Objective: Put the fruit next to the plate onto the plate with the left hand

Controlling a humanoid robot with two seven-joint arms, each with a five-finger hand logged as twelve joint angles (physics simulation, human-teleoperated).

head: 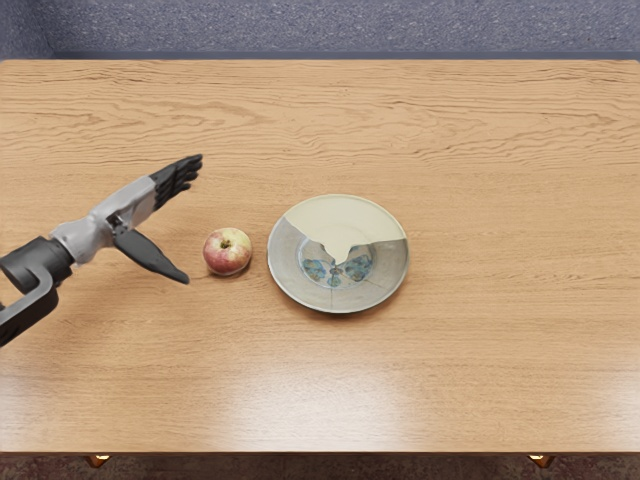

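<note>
While the left hand sits at the left-middle of the frame, fingers straight, thumb splayed down-right and nothing held, you've got several ways to lose this. The thumb tip is already near the apple but not touching it. Come in sideways from there and I'd expect the thumb to hit first and knock the fruit away before the fingers can wrap around it. It's round and lies loose on the table, so any glancing touch likely rolls it. The fingers sit well above the apple in the frame, so you need to realign before closing, or you'll get a shallow pinch that slips on the lift. The apple lies just left of the plate, a small gap between them, not on it yet. Carry it too low and it may clip the near rim and shove the plate rightward. Release it too high and it could roll across the shallow dish and off the right side. The right arm isn't in view.
</note>
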